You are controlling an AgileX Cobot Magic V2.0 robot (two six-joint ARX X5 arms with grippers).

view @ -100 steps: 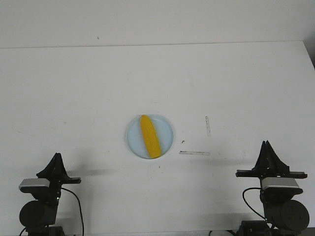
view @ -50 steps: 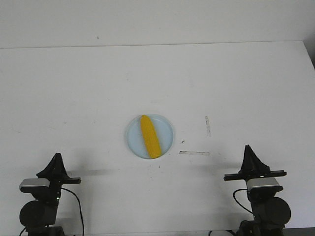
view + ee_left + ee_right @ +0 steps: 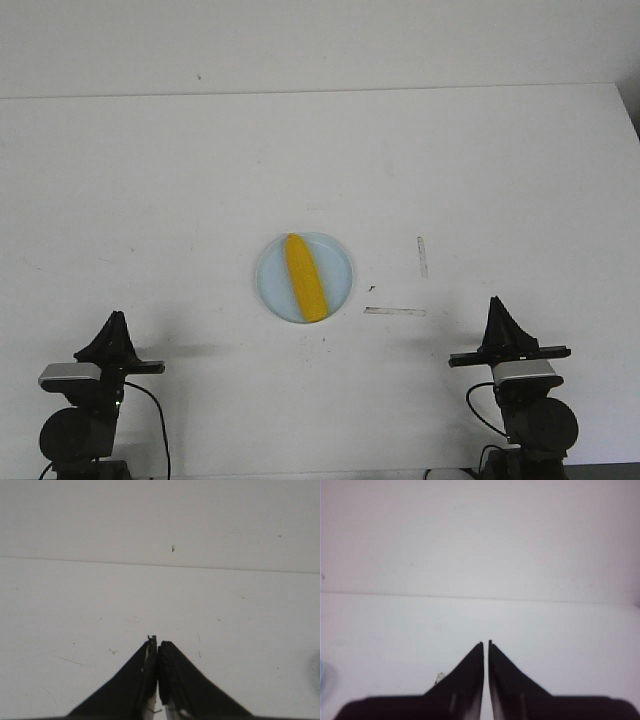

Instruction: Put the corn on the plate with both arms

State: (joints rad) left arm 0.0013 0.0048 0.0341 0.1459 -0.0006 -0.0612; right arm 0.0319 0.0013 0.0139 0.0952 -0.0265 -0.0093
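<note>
The yellow corn (image 3: 305, 277) lies lengthwise on the pale blue plate (image 3: 340, 262) at the middle of the white table, its pointed end toward the far side. My left gripper (image 3: 117, 318) sits at the near left edge, shut and holding nothing, well apart from the plate. In the left wrist view its gripper (image 3: 158, 642) shows jaws pressed together over bare table. My right gripper (image 3: 495, 303) rests at the near right, also shut and holding nothing. In the right wrist view the right gripper (image 3: 486, 642) has only a hairline slit between its jaws.
Two strips of clear tape (image 3: 395, 311) lie on the table right of the plate. The table's far edge (image 3: 320, 92) meets a white wall. A small dark speck (image 3: 372, 288) marks the surface near the plate.
My right arm has drawn back toward the left and nearer the plate's side, ending closer to the table's front middle. The left arm, corn and plate have stayed still.
</note>
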